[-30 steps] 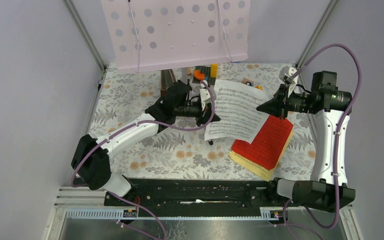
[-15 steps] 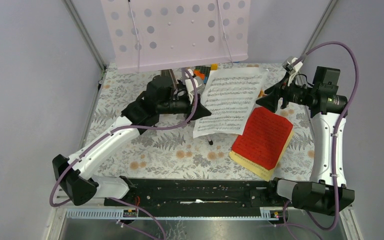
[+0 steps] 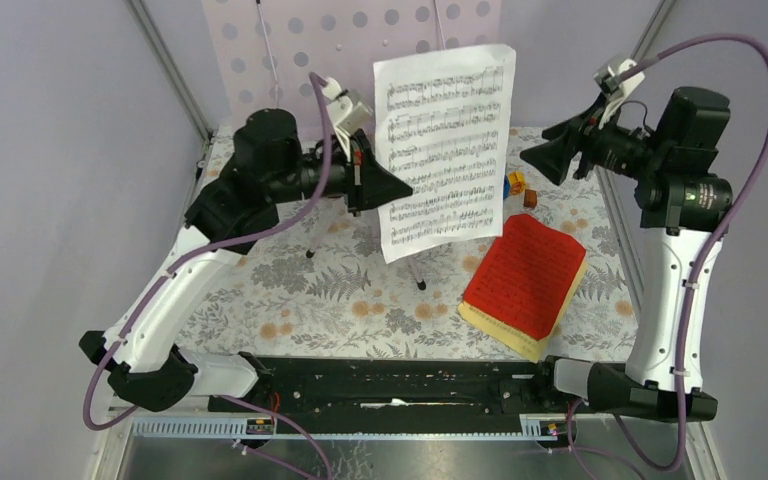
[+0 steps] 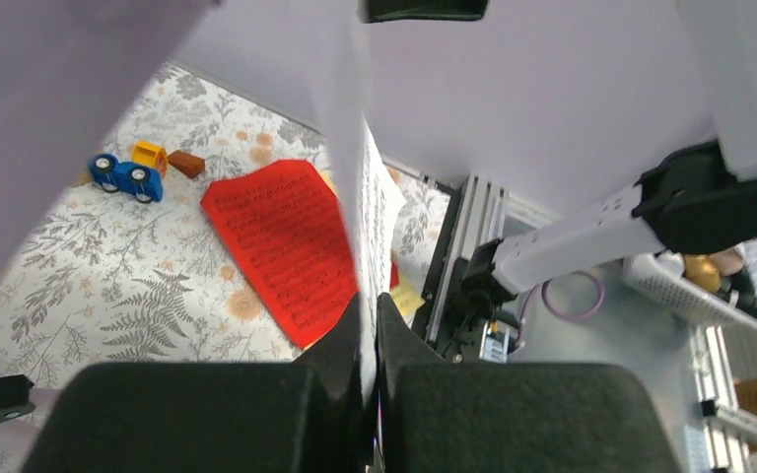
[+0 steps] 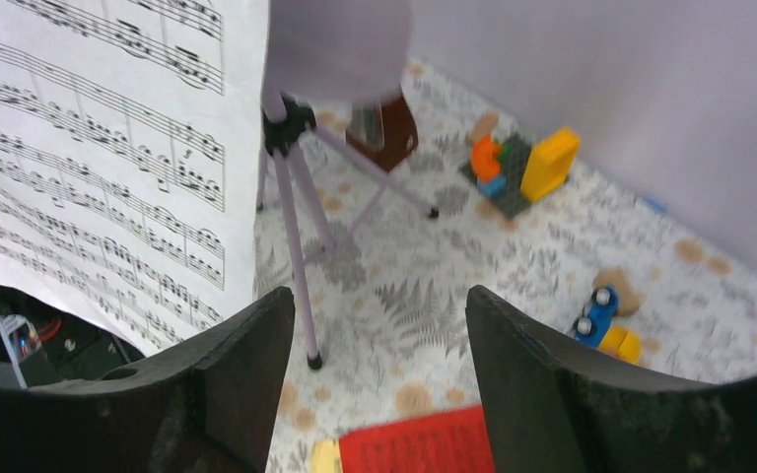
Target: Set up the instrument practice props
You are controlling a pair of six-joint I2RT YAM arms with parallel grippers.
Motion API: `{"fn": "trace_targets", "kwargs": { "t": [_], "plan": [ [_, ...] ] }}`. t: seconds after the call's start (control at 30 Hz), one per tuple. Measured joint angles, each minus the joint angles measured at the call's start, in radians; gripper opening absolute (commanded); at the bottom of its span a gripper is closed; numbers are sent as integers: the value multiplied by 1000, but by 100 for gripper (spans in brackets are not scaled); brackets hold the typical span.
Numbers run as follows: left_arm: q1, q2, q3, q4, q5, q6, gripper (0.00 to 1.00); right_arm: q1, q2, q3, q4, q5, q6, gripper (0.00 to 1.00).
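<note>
Gripping the white page [image 3: 445, 140] by its left edge with the left gripper [image 3: 398, 190], shut tight on the paper. Holding it up in the air, long side up and down, notes facing the near edge of the table [image 3: 340, 300].

Waiting with the right gripper [image 3: 538, 160] wide open and holding nothing, just beside the page's right edge but not touching it.

Standing right behind the page, around the middle of the table: the pink panel [image 3: 290, 60] on its lilac tripod [image 5: 296, 227]. So probably a lift higher first, then a short push away from the arms to lean the page on the panel. Left arm for that job, since already holding it. Right arm near enough to help steady the other side.

Lying flat near the right near corner: the red page [image 3: 525, 275], on top of the yellow page [image 3: 500, 335], well apart from both grippers.

Hard to see: the panel's bottom shelf, hidden behind the page and the left arm. Cannot tell if the page touches the panel yet. Top of the panel cut off by the picture's edge.
</note>
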Motion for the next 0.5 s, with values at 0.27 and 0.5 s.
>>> {"fn": "trace_targets", "kwargs": {
  "t": [0.27, 0.5],
  "plan": [
    [33, 49, 234, -75, -64, -91, 0, 137, 153, 342, 1, 71, 124, 66],
    [110, 80, 415, -126, -123, -97, 0, 289, 327, 549, -12, 126, 196, 61]
  ]
}}
